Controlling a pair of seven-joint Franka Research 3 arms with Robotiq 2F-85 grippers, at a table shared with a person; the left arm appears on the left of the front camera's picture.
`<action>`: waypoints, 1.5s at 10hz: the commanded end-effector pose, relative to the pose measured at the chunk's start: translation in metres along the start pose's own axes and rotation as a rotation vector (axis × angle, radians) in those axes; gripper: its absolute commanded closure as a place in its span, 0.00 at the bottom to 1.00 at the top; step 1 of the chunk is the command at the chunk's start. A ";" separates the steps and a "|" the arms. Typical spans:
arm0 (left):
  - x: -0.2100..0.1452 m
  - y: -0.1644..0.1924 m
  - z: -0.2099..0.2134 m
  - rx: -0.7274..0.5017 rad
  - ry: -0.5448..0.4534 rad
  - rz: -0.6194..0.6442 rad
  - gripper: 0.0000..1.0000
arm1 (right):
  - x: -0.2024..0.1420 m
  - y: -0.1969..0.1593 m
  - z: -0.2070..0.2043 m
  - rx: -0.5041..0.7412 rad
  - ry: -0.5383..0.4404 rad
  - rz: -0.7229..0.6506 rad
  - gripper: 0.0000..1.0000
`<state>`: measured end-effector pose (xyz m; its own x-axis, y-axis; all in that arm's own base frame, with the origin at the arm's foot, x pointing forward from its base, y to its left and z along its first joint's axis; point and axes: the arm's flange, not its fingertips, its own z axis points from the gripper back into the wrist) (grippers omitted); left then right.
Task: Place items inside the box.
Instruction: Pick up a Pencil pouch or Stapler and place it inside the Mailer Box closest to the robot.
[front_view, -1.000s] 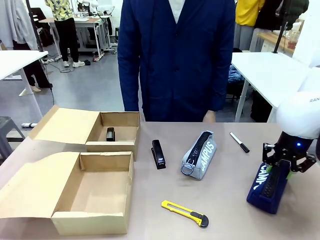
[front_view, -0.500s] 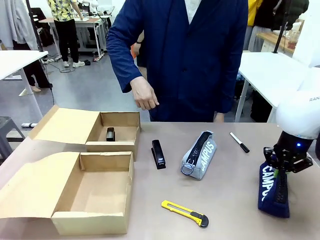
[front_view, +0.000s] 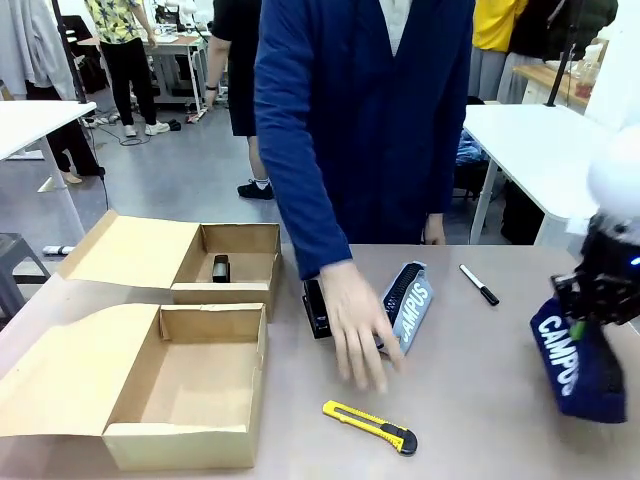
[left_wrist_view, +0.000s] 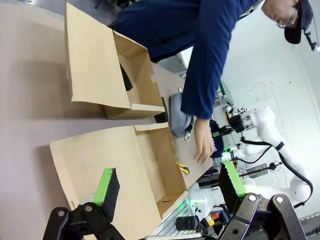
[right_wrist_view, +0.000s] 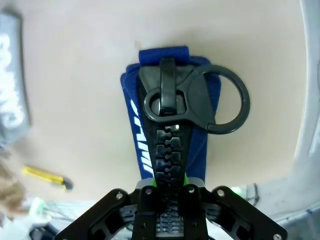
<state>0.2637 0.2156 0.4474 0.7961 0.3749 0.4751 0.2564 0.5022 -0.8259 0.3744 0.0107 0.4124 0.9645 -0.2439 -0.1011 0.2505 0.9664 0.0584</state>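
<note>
1. The right pincer (front_view: 597, 300) pinches the navy pouch (front_view: 575, 360) at its zip end. The pouch hangs tilted at the right side of the counter (front_view: 470, 400).
2. The left pincer (left_wrist_view: 169, 184) is spread off to the side of the near box (left_wrist_view: 150, 165).
3. A person's hand (front_view: 355, 325) reaches down between the stapler (front_view: 315, 300) and the grey pouch (front_view: 412, 300), overlapping both.
4. The knife (front_view: 370, 425) lies just in front of the hand, and the marker (front_view: 479, 284) lies past the grey pouch.
5. A second stapler (front_view: 221, 268) sits in the far box (front_view: 240, 240).
</note>
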 end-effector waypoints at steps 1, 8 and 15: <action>0.001 -0.001 -0.001 -0.019 -0.017 -0.018 0.00 | -0.036 -0.034 0.071 0.173 0.082 0.211 1.00; 0.001 -0.001 -0.001 -0.019 -0.017 -0.018 0.00 | -0.074 -0.012 0.074 0.686 0.190 0.269 1.00; 0.001 -0.001 -0.001 -0.019 -0.017 -0.018 0.00 | -0.076 -0.017 0.056 0.444 0.030 0.011 0.92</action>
<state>0.2636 0.2161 0.4471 0.7949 0.3772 0.4752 0.2563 0.5012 -0.8265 0.3055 -0.0059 0.4785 0.9732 -0.2038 -0.1066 0.2295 0.8298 0.5087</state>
